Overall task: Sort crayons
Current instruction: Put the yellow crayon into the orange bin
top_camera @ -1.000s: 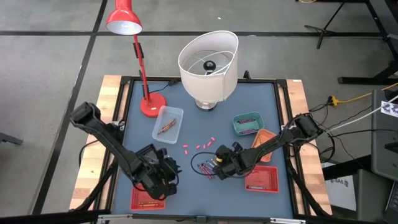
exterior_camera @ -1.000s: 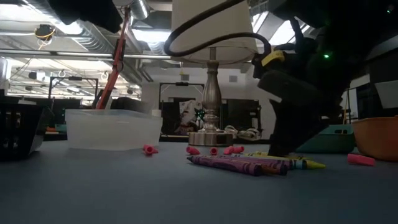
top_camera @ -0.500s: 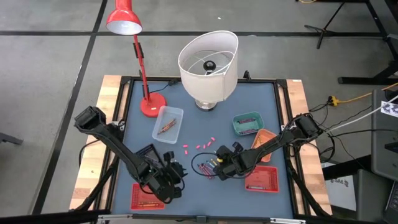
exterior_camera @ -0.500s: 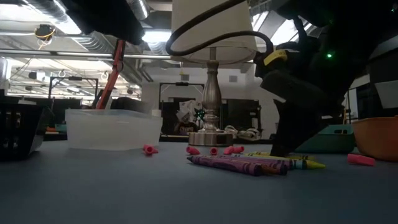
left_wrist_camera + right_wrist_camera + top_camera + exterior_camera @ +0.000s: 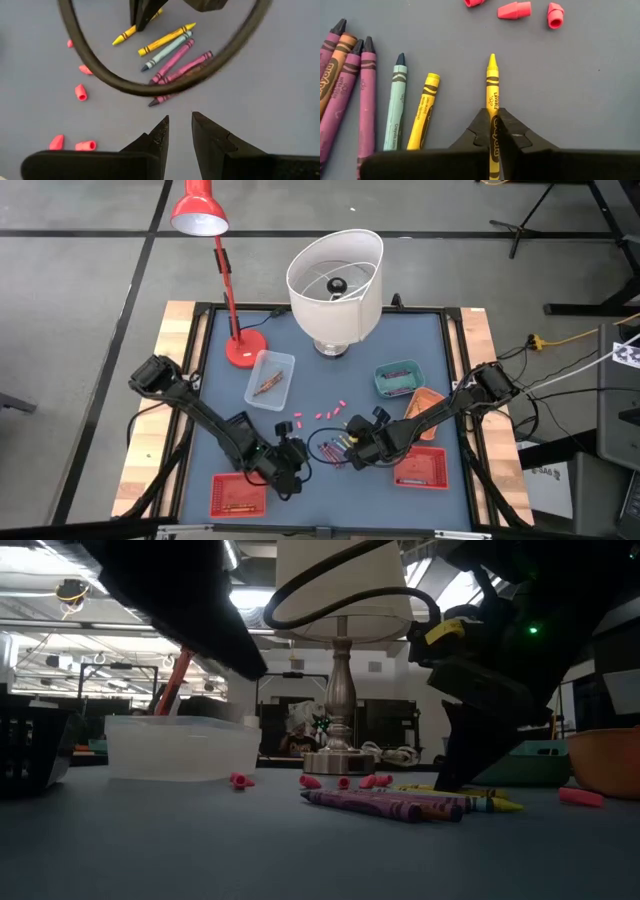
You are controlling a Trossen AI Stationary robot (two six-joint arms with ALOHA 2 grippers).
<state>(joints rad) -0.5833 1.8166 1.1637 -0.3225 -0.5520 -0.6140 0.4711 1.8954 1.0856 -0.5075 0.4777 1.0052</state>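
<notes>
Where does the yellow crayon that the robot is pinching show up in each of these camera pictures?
High view: hidden under the right gripper, beside the crayon pile.
Low view: hidden behind the dark right gripper; I cannot pick it out.
Left wrist view: yellow crayon at the top, under the other arm's fingers.
Right wrist view: centre, clamped between the fingers.
Shared landmark: the pink erasers just beyond it.

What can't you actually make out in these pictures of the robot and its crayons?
- Right wrist view: the yellow crayon's back end is hidden between the right gripper's shut fingers.
- Low view: the dark right arm hides the gripped crayon.
- High view: contents of the red trays and teal tray are too small to tell.
- Left wrist view: a black cable covers part of the purple crayons.
</notes>
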